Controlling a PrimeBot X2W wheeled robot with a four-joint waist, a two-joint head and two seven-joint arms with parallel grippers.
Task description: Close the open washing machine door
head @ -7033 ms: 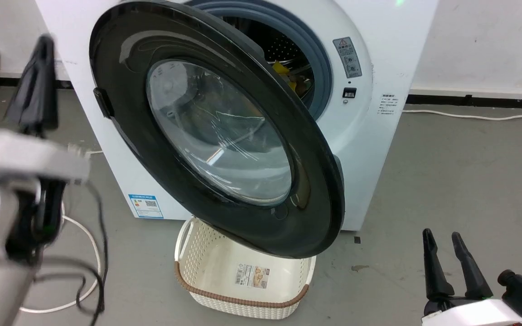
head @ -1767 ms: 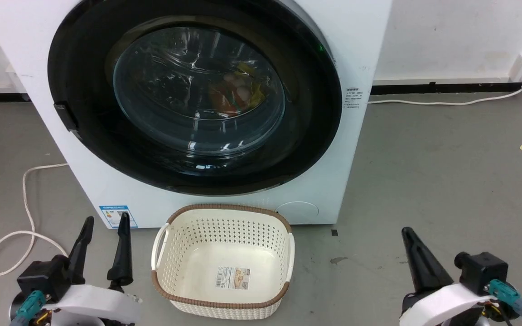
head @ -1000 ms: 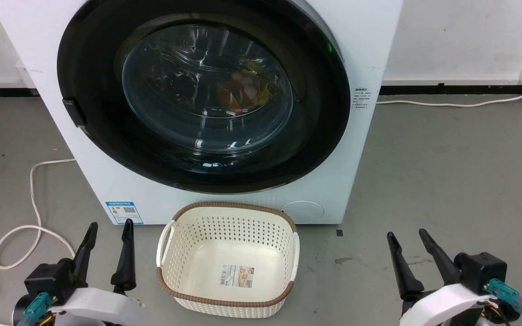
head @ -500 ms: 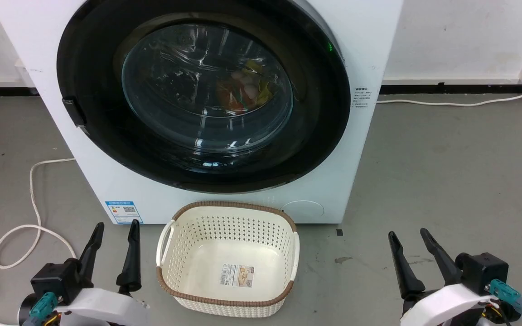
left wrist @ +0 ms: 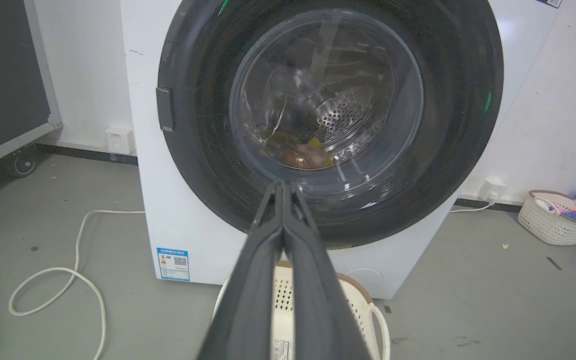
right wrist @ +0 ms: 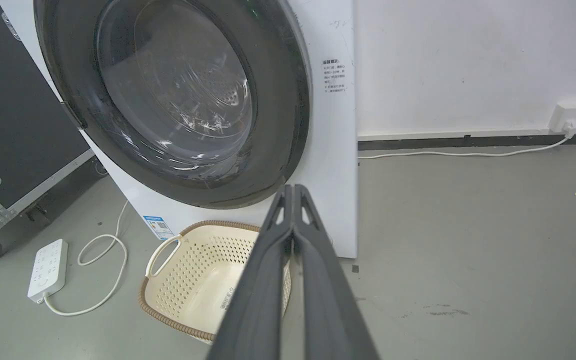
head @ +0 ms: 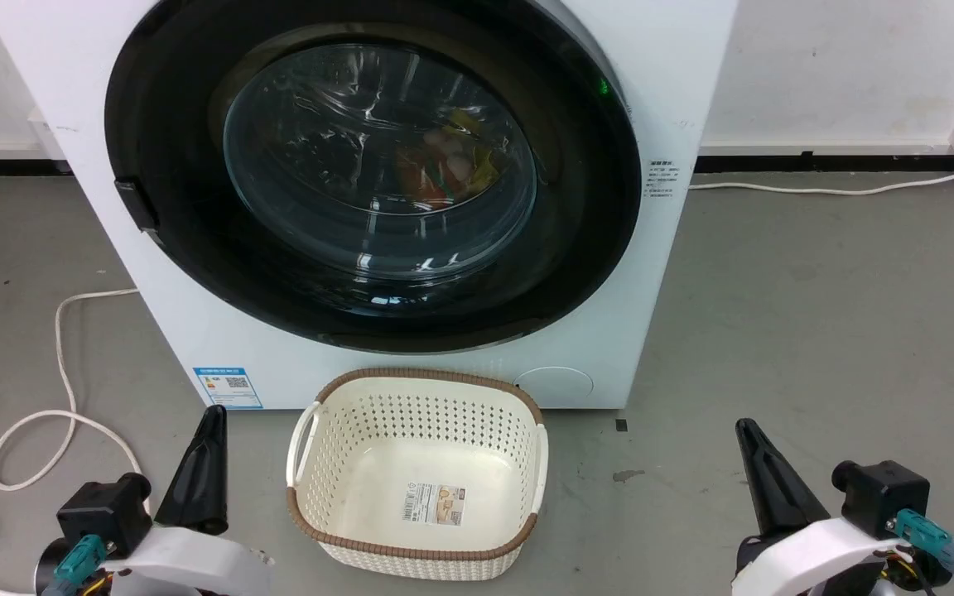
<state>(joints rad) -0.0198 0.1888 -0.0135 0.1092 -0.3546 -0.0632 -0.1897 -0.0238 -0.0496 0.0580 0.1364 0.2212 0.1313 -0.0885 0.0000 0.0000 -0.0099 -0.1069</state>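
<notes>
- Blue label (head: 227, 387), lower left corner of the washing machine (head: 680, 50) front: a QR code and lines of print, too small to read.
- Print block (head: 661, 180), right edge of the machine front: several short dark lines, not legible.
- Sticker (head: 436, 504), floor of the basket (head: 411, 414): a barcode and a small picture, wording not legible.
- No brand name or number can be read.
</notes>
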